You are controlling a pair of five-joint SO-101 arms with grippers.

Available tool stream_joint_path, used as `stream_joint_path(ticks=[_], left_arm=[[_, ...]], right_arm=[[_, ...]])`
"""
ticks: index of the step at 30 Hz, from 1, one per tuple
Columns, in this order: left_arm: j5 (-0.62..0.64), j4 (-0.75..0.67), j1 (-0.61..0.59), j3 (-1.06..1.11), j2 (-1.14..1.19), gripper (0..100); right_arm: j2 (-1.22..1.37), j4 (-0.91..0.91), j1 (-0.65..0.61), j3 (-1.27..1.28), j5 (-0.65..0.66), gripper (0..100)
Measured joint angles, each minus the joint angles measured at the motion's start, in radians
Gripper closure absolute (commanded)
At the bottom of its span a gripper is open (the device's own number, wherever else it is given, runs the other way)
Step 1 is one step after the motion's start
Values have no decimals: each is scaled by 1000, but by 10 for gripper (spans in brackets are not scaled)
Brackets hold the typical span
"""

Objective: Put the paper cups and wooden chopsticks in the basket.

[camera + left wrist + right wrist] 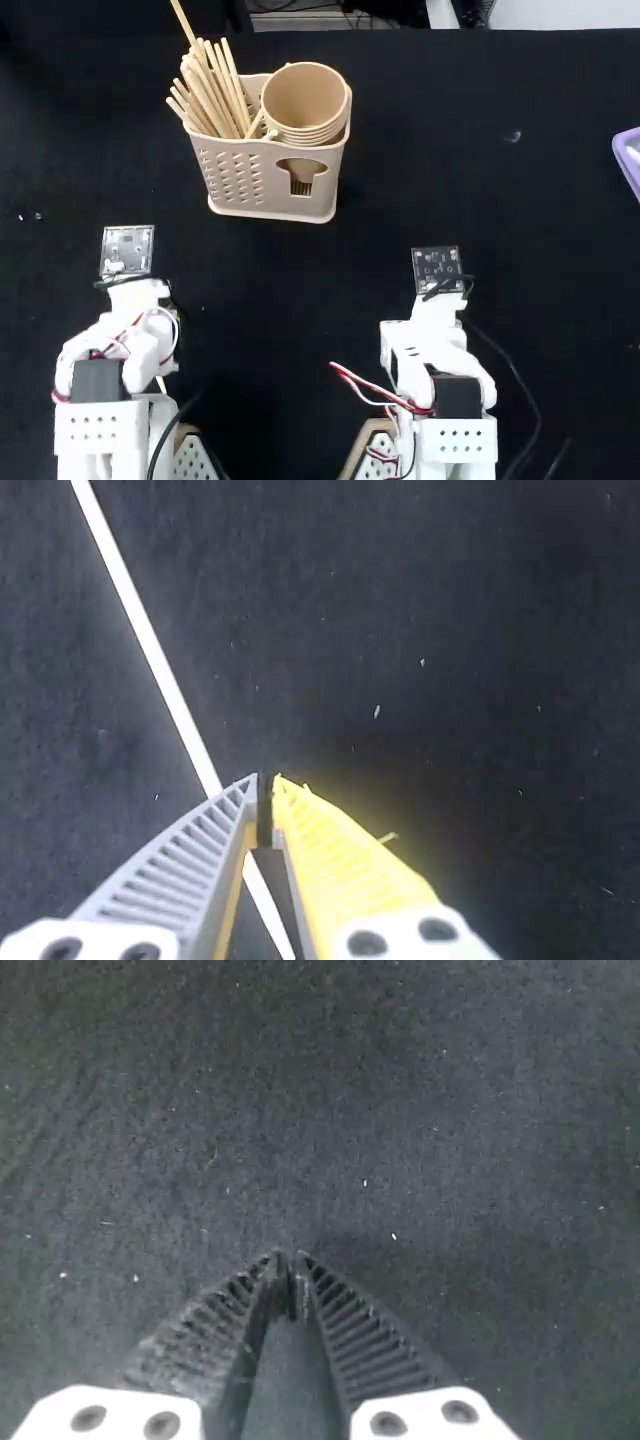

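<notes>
A beige perforated basket (262, 178) stands at the back of the black table. Several wooden chopsticks (208, 92) lean upright in its left compartment. A stack of tan paper cups (305, 102) sits in its right compartment. Both arms are folded back at the table's front edge, well short of the basket: the left arm (120, 330) and the right arm (435, 340). My left gripper (268, 780) is shut with nothing in it, just over the black cloth. My right gripper (288, 1257) is shut and empty too.
A thin white strip (150, 650) runs across the cloth under the left gripper. The corner of a purple object (629, 160) pokes in at the right edge. Bare black cloth (480, 160) lies between the arms and the basket.
</notes>
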Motion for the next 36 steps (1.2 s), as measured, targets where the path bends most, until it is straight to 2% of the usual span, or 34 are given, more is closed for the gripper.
stream_joint_path(ticks=[7,12,15,21,24,27,36], left_arm=[[0,129,2,-11,-278,970],[0,138,-28,-12,-281,970],[0,81,-29,25,-281,970],[0,-161,-40,184,-281,970],[0,-163,-38,281,-273,970],[0,-101,-37,339,-265,970],[0,-94,-37,344,-269,970]], right_arm=[[0,0,2,0,0,987],[0,0,2,0,0,987],[0,0,2,0,0,987],[0,0,2,0,0,987],[0,0,2,0,0,987],[0,0,2,0,0,987],[0,0,2,0,0,987]])
